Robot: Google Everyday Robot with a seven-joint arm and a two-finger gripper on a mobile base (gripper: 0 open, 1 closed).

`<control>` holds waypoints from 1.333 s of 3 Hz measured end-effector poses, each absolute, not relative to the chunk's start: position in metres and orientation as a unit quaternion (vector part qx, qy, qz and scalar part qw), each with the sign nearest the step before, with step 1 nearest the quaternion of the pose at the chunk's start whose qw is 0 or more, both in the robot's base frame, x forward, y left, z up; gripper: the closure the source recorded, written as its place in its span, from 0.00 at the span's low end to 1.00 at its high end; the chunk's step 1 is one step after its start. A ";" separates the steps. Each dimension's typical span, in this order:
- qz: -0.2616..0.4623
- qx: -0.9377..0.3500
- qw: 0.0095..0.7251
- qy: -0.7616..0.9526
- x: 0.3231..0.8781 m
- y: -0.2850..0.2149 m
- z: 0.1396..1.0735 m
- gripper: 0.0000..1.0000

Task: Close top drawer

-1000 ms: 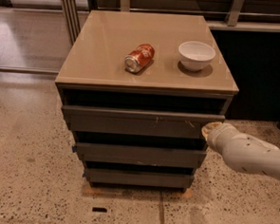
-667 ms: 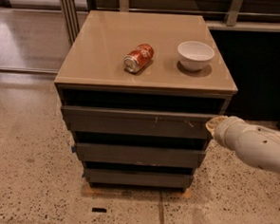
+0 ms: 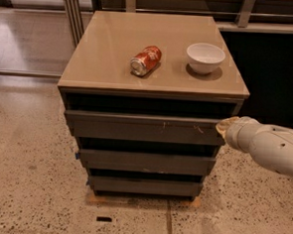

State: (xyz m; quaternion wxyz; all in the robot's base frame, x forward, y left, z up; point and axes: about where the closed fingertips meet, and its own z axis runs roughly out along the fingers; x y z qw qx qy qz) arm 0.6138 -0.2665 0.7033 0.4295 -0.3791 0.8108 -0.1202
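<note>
The top drawer (image 3: 141, 127) is a wide, dark grey-brown front with small white scuffs right of centre. It stands out a little from the cabinet, below the tan top. My gripper (image 3: 224, 128) is at the end of the white arm (image 3: 269, 146) that comes in from the right. It is at the drawer front's right end, level with it. I cannot tell whether it touches the front.
A red soda can (image 3: 145, 60) lies on its side on the tan cabinet top (image 3: 105, 57). A white bowl (image 3: 205, 57) stands to its right. Two narrower dark drawer fronts (image 3: 146, 161) sit below. Speckled floor lies around the cabinet, and a dark wall to the right.
The arm has pulled back to the right; the gripper has moved slightly right and up along the drawer front's right end. The drawer looks unmoved.
</note>
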 end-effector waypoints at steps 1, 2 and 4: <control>-0.120 -0.379 0.430 0.811 0.614 -0.267 0.703 0.36; -0.120 -0.379 0.430 0.811 0.614 -0.266 0.703 0.13; -0.120 -0.379 0.430 0.811 0.614 -0.266 0.703 0.00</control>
